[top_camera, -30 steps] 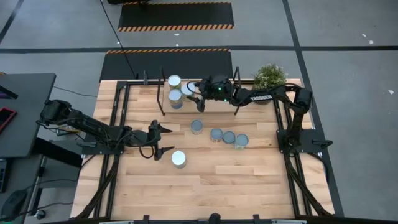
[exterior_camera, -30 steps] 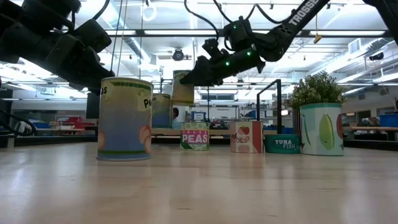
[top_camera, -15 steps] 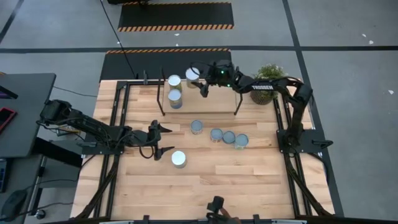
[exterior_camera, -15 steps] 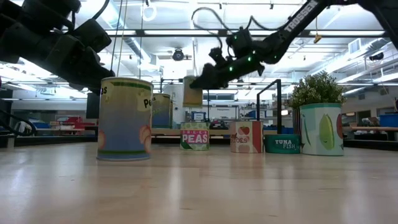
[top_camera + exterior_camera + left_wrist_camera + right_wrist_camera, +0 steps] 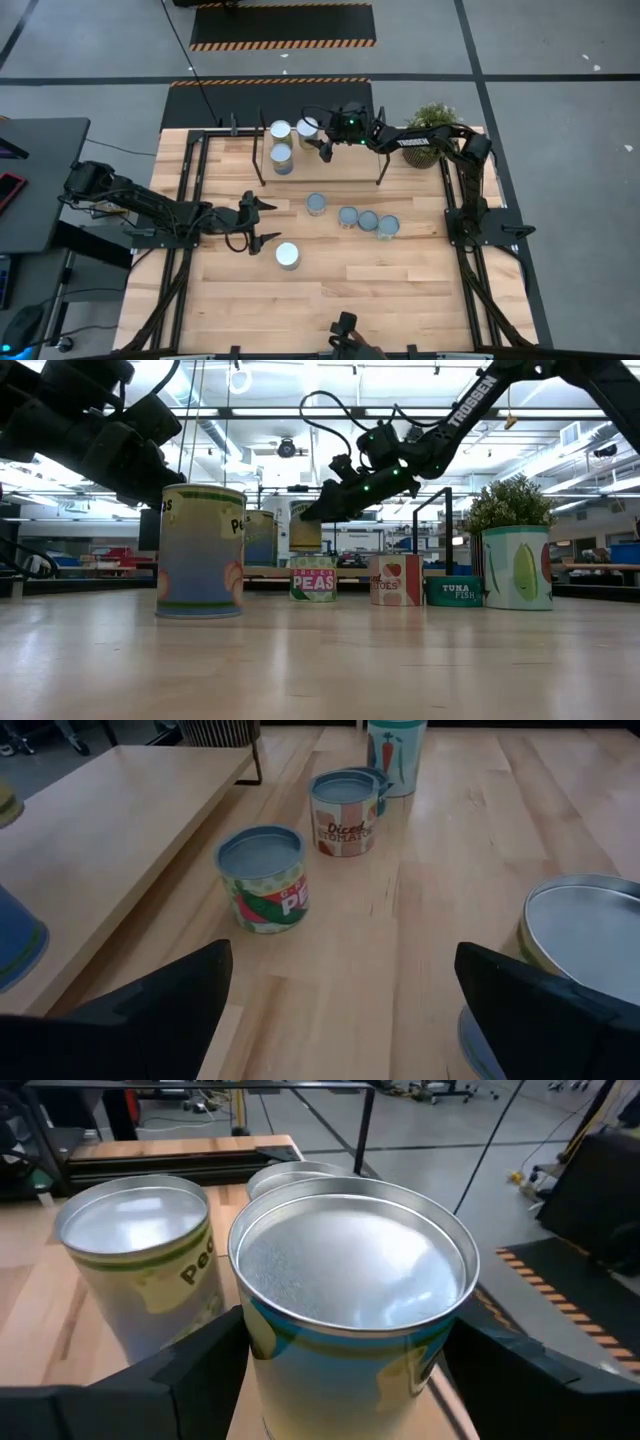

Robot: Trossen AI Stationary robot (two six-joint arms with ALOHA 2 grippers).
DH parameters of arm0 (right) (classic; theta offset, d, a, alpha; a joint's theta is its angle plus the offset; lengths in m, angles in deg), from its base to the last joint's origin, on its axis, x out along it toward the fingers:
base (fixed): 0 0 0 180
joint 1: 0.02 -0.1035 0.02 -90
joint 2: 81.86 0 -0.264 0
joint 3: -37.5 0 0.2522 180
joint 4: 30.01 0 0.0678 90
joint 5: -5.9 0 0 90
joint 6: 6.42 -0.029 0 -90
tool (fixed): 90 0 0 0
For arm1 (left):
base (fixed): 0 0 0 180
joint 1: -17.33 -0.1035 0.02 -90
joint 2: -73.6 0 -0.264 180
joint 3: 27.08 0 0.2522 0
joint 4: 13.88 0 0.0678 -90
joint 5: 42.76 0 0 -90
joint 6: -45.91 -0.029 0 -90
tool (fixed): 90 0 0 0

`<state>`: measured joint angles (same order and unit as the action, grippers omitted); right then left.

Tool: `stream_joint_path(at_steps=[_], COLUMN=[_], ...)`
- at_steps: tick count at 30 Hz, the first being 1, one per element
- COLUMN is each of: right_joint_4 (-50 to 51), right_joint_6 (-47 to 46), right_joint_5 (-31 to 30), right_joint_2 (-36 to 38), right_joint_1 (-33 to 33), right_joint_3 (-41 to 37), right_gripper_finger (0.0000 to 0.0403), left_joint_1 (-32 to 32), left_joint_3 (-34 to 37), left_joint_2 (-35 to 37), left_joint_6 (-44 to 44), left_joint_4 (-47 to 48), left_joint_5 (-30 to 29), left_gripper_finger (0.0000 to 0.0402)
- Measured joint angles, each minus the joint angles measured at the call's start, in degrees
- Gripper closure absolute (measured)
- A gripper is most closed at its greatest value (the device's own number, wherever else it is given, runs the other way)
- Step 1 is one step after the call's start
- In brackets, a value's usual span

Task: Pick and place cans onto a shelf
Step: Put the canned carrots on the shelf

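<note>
Two arms are working over a pale wooden desk point(image 5: 330, 290) whose planks are running left to right in the high view. My right end effector point(image 5: 312, 137) is reaching to the upper centre of that view, clenched around a can point(image 5: 350, 1305) above the shelf point(image 5: 330, 165), a light board between thin black posts. Two more cans point(image 5: 280, 130) are sitting on the shelf just beside the held one, at its left end. My left end effector point(image 5: 262, 222) is hanging at the left centre, fingers spread wide and gripping nothing, with a single can point(image 5: 288, 256) just beside it toward the lower frame. Four cans point(image 5: 348, 216) are standing in a loose row at the middle of the desk. A potted plant point(image 5: 432, 122) is sitting at the upper right of the desk. Around the desk, grey floor is showing black mats with orange-striped edges point(image 5: 280, 44). Across the low view, a bright hall with ceiling lights point(image 5: 560, 455) is stretching behind.
</note>
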<state>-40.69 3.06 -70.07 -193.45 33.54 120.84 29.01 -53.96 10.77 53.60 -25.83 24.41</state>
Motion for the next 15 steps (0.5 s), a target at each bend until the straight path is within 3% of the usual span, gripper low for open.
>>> stream_joint_path(at_steps=[15], right_joint_4=[2.92], right_joint_6=[0.61], right_joint_5=[0.76], right_joint_2=[0.02], right_joint_1=[-1.29], right_joint_3=[0.0], right_gripper_finger=[0.0086], left_joint_1=[0.0], left_joint_3=[0.0], left_joint_2=[0.0], left_joint_6=[0.63], left_joint_4=[-0.07], left_joint_5=[0.04], left_gripper_finger=[0.0012])
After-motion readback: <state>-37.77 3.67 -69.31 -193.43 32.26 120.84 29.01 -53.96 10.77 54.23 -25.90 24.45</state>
